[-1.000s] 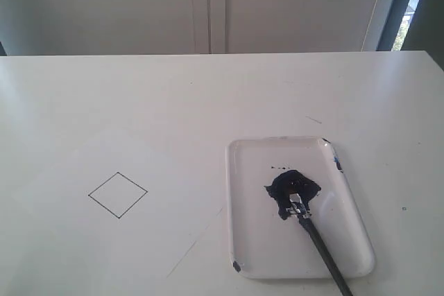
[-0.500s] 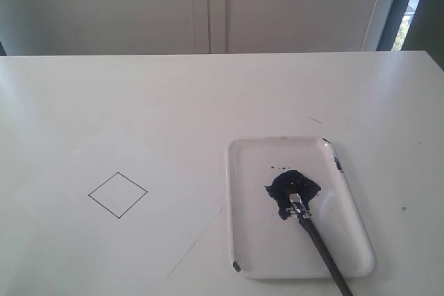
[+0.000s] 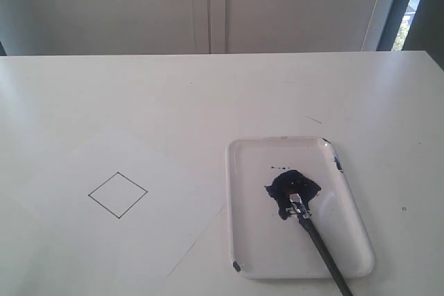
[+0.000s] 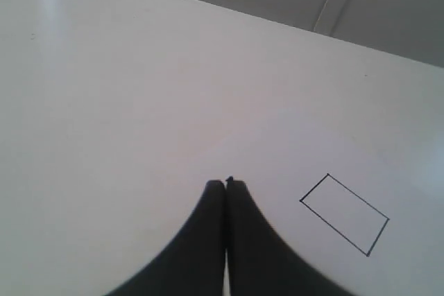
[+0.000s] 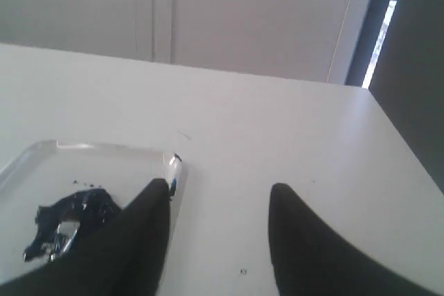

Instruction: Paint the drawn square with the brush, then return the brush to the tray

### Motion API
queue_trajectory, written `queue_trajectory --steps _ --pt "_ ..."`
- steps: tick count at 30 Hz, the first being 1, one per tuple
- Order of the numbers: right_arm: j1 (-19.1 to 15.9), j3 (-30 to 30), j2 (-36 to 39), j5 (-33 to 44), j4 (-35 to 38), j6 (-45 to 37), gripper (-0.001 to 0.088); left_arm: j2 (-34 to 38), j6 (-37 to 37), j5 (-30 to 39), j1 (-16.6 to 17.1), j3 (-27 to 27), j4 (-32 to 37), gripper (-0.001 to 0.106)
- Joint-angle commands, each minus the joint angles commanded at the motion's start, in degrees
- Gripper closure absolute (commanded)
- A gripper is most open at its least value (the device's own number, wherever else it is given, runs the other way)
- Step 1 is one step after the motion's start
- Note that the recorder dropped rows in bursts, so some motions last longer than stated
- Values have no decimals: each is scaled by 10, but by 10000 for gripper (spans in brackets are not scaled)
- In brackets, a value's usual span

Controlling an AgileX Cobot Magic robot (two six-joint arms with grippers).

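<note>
The drawn square is a thin black outline tilted like a diamond on a white paper sheet, unpainted inside; it also shows in the left wrist view. The brush lies in the white tray, bristles in a dark blue paint blob, black handle sticking out over the tray's near edge. My left gripper is shut and empty, high above the table, short of the square. My right gripper is open and empty, high above the table on the near side. Neither arm shows in the exterior view.
The white table runs back to a pale wall with panel seams. A dark window frame stands at the far right. Small specks mark the table right of the tray.
</note>
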Motion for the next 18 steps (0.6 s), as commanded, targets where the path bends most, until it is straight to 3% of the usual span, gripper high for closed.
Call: queue_trajectory --steps 4,18 --pt "0 0 0 1 0 0 435 0 0 -37 0 0 0 1053" --pt "0 0 0 -10 3 0 435 0 7 -65 0 0 0 1053"
